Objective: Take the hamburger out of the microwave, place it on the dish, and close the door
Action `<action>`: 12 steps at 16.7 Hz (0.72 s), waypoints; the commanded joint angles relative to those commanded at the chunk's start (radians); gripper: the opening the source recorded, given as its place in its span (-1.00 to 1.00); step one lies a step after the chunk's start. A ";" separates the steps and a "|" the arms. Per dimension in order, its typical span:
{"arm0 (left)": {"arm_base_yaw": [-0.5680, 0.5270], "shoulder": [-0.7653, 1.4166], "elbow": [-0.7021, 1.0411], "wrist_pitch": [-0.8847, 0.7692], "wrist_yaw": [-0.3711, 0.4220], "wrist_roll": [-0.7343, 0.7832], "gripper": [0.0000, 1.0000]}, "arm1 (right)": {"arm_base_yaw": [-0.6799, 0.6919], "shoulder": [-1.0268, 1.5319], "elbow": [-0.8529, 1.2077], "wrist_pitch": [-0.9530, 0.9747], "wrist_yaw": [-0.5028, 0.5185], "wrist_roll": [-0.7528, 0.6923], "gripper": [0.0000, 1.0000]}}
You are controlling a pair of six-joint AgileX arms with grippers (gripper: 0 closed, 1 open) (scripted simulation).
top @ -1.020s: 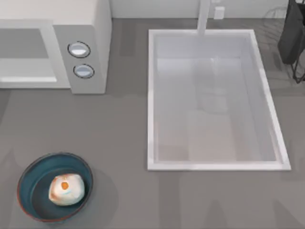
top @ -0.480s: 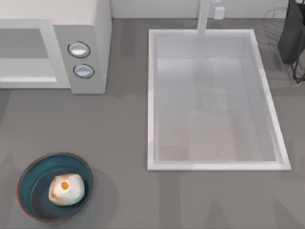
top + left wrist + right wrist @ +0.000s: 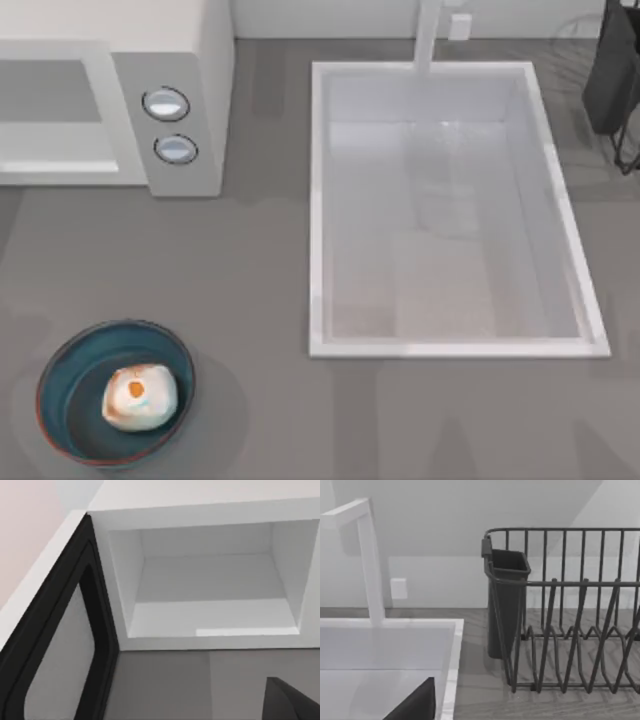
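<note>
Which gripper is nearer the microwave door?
Left. The left gripper is just before the open door and microwave; the right gripper is over the sink by the rack.

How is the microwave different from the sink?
The microwave is a closed-topped box that opens at the front, its door swung wide; the sink is a basin open at the top. The microwave has two round knobs; the sink has a tap. The microwave stands at the table's left, the sink toward its right. Both are pale, boxy and hold nothing.
</note>
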 joint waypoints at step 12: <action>0.309 1.286 0.775 -0.226 0.079 0.546 -1.00 | 0.000 0.000 0.000 0.000 0.000 0.000 1.00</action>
